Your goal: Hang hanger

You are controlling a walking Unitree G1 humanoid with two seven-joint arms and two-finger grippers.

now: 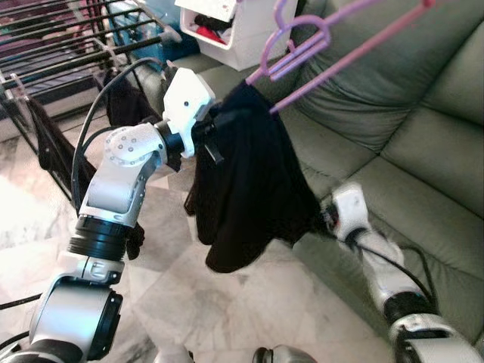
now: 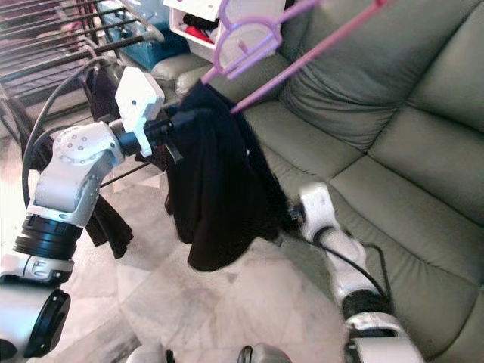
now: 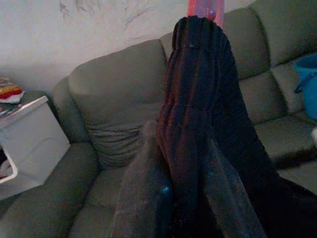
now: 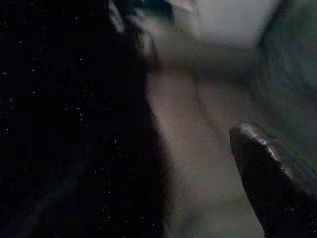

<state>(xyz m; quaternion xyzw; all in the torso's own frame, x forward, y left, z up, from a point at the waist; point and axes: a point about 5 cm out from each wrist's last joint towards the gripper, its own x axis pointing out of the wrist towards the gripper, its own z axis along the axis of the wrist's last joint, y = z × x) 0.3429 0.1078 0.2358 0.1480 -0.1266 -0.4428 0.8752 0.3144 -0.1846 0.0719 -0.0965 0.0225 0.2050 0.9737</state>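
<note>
A pink-and-purple plastic hanger (image 1: 299, 41) is held up in front of the sofa, tilted, with a black garment (image 1: 242, 181) draped from it. My left gripper (image 1: 214, 134) is raised to the top of the garment and is shut on the black cloth. In the left wrist view the cloth (image 3: 198, 114) rises between the two fingers (image 3: 143, 198) with the pink hanger (image 3: 205, 7) above. My right gripper (image 1: 325, 218) reaches into the garment's lower edge from the right, one fingertip clear of the cloth.
A grey-green sofa (image 1: 423, 151) fills the right and back. A metal drying rack (image 1: 60, 45) with dark clothes stands at the far left. A white box (image 1: 242, 34) and a blue bucket (image 1: 132, 30) sit behind. Marble floor (image 1: 227, 302) lies below.
</note>
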